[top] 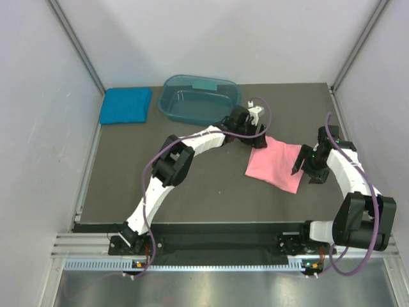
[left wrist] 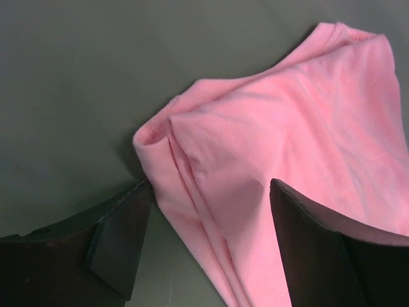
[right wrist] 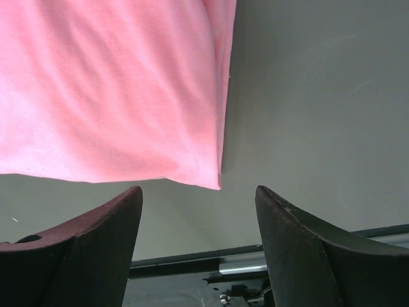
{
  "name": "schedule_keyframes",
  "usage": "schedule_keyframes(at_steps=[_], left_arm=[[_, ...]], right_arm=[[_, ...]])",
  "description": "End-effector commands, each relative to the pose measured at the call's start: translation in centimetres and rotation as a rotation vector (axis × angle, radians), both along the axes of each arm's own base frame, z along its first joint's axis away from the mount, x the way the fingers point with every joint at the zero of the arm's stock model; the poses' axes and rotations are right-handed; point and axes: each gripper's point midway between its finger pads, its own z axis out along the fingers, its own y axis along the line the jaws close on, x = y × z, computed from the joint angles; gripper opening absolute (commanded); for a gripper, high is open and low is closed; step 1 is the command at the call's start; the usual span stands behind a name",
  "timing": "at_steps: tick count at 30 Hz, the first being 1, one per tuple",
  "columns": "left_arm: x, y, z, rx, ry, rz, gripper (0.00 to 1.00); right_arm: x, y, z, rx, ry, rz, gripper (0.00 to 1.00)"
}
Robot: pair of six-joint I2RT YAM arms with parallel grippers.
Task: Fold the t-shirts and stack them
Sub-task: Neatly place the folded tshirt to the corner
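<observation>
The salmon-pink t-shirt [top: 276, 165] lies folded on the dark mat at the right of centre. The teal-blue t-shirt [top: 126, 105] lies folded at the mat's far left corner. My left gripper [top: 258, 141] is open at the pink shirt's far left corner. In the left wrist view its jaws [left wrist: 208, 217] straddle the shirt's layered folded edge [left wrist: 268, 147]. My right gripper [top: 305, 173] is open and empty at the shirt's right edge. In the right wrist view the shirt's corner [right wrist: 115, 89] hangs just beyond the open jaws [right wrist: 198, 204].
A dark teal see-through tub [top: 198, 99] stands at the back centre, just behind the left wrist. Grey walls close in the mat on three sides. A metal rail [top: 211, 246] runs along the near edge.
</observation>
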Motion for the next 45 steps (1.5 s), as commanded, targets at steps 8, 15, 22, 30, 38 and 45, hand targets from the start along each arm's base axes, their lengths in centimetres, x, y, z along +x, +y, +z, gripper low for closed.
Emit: schedule_keyframes(at_steps=[8,15,22,30,38,45], left_arm=[[-1.1,-1.2,-0.2,-0.092,0.169,0.004,0.63],[-2.0,-2.5,-0.7,-0.137,0.233,0.05,0.5],[-1.0,-2.8,-1.6,-0.145,0.266,0.125,0.34],[0.0,-1.0,0.5,-0.067,0.17,0.149,0.0],[-3.4,5.6,0.3,0.133,0.181,0.215,0.0],[-8.8,14.3,-0.9,0.345,0.267,0.366,0.0]], right_arm=[[0.7,0.6,0.6,0.014,-0.051,0.034,0.72],[1.1,0.7,0.9,0.022,-0.065,0.031,0.72],[1.0,0.9,0.8,0.034,-0.065,0.032,0.72],[0.5,1.1,0.8,0.027,-0.06,0.043,0.72],[1.3,2.3,2.2,0.002,-0.097,0.116,0.75],[1.6,4.6,3.1,0.017,-0.135,0.207,0.74]])
